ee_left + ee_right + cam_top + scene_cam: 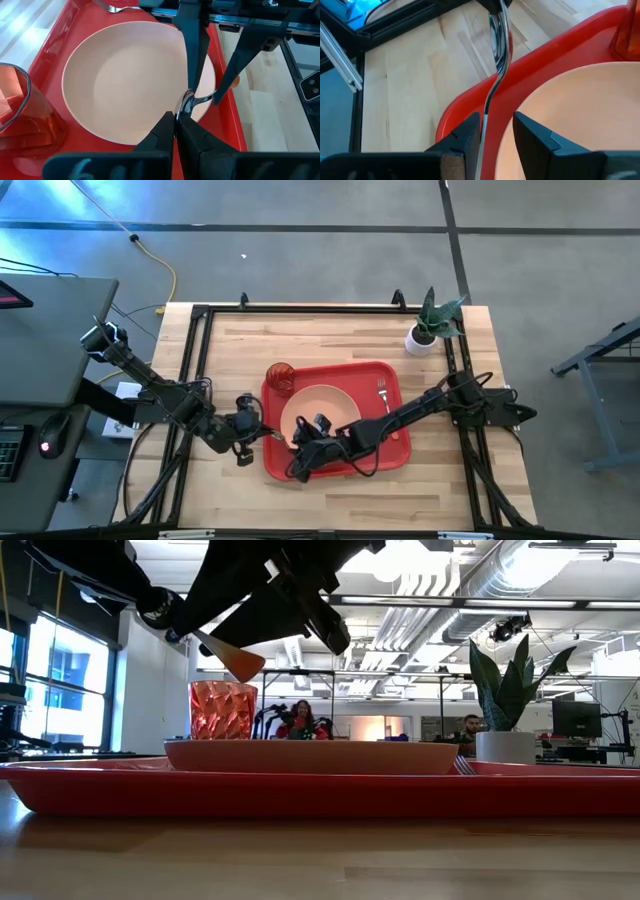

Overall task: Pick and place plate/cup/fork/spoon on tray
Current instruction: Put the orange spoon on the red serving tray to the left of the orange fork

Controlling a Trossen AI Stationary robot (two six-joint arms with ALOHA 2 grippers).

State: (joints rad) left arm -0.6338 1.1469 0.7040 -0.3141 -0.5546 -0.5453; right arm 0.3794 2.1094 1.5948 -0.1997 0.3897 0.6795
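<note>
The red tray [390, 450] holds the peach-pink plate [320, 415], the red-orange cup [281, 377] at its far left corner and the fork [382, 392] right of the plate. My left gripper [175, 122] is shut on the spoon [192, 100] above the tray's left edge. My right gripper [497, 130] is open. Its fingers stand on either side of the spoon's neck [492, 95]. I cannot tell whether one finger touches it. In the low view the spoon's orange handle end [238, 660] hangs above the plate [310, 755]. My left gripper pinches the spoon's silver bowl [186, 102] between its two fingertips, with the bowl edge-on to the wrist camera. The fingers come from the table's left. The spoon is lifted clear of the tray and plate. Its handle slopes down toward the table's right.
A white pot with a green plant [430, 325] stands at the table's far right corner. A black frame [200, 330] runs around the table's edges. Bare wood lies left of the tray and along the far side. People sit in the room behind [300, 720].
</note>
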